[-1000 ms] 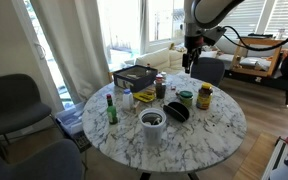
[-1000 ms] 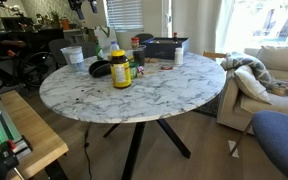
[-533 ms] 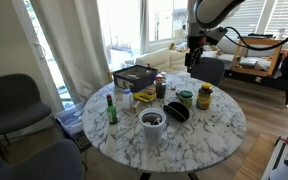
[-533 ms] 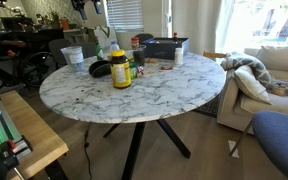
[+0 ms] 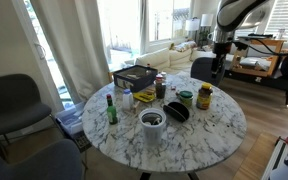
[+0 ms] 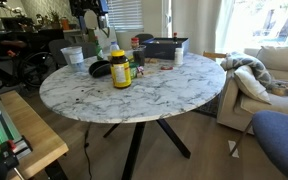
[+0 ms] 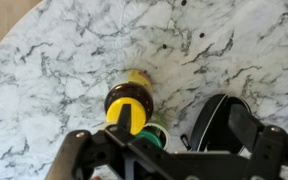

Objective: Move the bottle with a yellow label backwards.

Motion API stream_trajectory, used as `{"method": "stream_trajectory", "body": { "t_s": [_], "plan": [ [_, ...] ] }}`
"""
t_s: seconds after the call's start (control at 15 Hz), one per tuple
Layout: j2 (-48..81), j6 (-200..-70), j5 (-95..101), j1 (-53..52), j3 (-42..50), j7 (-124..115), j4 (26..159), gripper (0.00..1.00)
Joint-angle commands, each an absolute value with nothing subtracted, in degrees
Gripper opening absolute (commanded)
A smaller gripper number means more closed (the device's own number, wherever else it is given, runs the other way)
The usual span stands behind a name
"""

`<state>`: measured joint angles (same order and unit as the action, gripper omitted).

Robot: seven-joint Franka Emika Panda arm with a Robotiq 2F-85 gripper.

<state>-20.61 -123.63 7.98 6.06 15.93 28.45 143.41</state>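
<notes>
The bottle with a yellow label (image 5: 204, 96) stands upright on the round marble table (image 5: 219, 125), near the rim on the side where the arm hangs. Just beside it are a squat jar with a green lid (image 5: 186, 99) and a flat black round thing (image 5: 177, 112). The claw (image 7: 172, 160) is up in the air, well apart from the bottle and touching nothing. In the wrist view its two dark fingers (image 7: 69, 155) stand wide apart at the lower edge with nothing gripped between them. That view looks down on the bottle's yellow top, with the dark shoulder showing around it and the green lid partly hidden by the claw's body. Farther across the table in an exterior view stand a slim green bottle with a red cap (image 5: 111, 108), a white cup (image 5: 153, 125) and a black box (image 5: 134, 77).
</notes>
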Motion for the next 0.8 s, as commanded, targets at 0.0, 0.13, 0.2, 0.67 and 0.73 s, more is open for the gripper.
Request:
{"method": "stream_trajectory", "body": {
  "t_s": [0.0, 0.13, 0.2, 0.67, 0.73],
  "plan": [
    [-20.6, -123.6, 6.4, 7.2, 16.8, 30.1, 143.4, 1.00],
    [-20.6, -123.6, 5.4, 7.5, 17.7, 31.0, 143.5, 1.00],
    [-20.6, -123.6, 5.3, 7.4, 17.6, 30.9, 143.5, 1.00],
    [-15.3, -138.4, 2.6, 8.2, 21.4, 34.6, 143.6, 1.00],
    [-14.0, -140.3, 1.8, 8.2, 21.9, 35.2, 143.7, 1.00]
  ]
}}
